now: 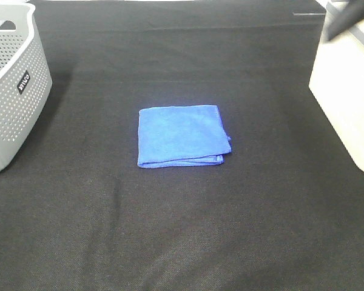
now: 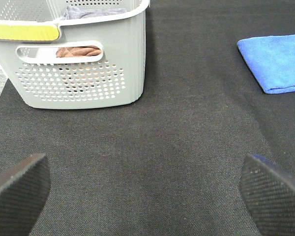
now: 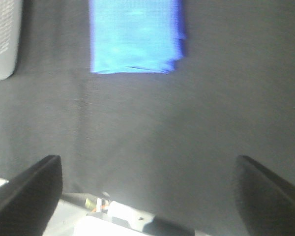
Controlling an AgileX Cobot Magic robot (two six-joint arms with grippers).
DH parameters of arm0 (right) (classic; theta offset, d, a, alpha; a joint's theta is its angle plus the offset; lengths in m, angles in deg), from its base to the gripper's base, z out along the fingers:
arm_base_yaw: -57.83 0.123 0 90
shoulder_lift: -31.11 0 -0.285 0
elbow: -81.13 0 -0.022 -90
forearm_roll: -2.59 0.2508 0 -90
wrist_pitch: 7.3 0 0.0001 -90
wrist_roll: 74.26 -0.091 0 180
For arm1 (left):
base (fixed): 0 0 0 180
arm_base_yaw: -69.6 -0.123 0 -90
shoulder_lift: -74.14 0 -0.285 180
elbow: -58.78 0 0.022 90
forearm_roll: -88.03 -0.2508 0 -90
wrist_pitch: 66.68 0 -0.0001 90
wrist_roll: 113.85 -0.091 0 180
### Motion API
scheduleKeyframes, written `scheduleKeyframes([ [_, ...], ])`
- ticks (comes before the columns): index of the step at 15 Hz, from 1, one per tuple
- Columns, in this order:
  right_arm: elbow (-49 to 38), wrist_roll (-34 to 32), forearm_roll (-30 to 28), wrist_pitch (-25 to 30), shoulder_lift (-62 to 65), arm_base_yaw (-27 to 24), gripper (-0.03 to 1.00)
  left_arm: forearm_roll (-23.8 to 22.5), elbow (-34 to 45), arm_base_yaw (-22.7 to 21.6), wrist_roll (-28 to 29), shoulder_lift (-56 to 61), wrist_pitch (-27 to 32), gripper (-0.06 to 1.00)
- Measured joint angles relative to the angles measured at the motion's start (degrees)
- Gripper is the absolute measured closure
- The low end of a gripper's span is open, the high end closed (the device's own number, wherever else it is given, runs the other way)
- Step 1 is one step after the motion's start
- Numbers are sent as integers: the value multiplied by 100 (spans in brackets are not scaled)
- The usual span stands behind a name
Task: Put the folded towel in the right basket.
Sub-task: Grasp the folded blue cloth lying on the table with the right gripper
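Currently blue towel [image 1: 181,136] lies folded square on black mat [image 1: 182,242], layered edges near side; left gripper [image 2: 146,189], right gripper [image 3: 148,189] both wide.

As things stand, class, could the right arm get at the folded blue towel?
Probably yes: the right gripper is open, and only bare black cloth lies between it and the towel.

The towel [image 1: 181,136] is bright blue. The worktop [image 1: 182,236] is black. The left basket [image 1: 12,97] is grey with rows of little holes and a yellow strip [image 2: 22,31]. The right basket [image 1: 346,103] is creamy white.
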Motion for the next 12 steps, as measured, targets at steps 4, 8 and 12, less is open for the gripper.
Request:
scheduleKeyframes([
  [4,814,6,252,-814,-2212,911,6,0,0,0,0,0,0,-3],
  [8,1501,11,246,-854,-3386,974,6,0,0,0,0,0,0,-3],
  [12,2097,103,11,-963,-4274,974,6,0,0,0,0,0,0,-3],
])
